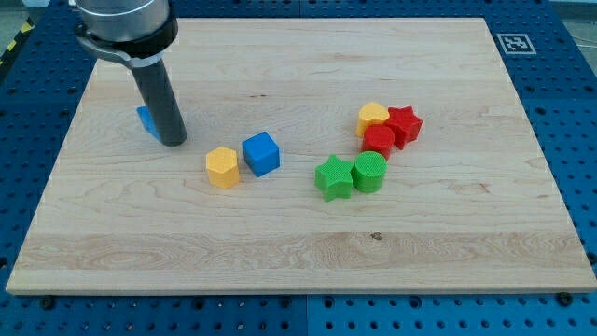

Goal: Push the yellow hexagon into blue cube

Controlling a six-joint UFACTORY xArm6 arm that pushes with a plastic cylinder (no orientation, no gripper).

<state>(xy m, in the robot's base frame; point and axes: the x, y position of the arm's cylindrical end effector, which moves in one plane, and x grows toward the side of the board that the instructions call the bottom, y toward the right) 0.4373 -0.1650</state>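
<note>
The arm has no claw; its tip (173,142) sits left of the yellow hexagon (222,167) and should push rightward, centred, into the blue cube (261,154).

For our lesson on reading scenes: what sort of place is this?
Probably a robotics lab bench: a wooden board on a blue perforated table, small blocks such as the yellow hexagon, and a printed marker tag.

Yellow hexagon (222,167), blue cube (261,153), green star (334,177), pale wooden board (308,243).
</note>
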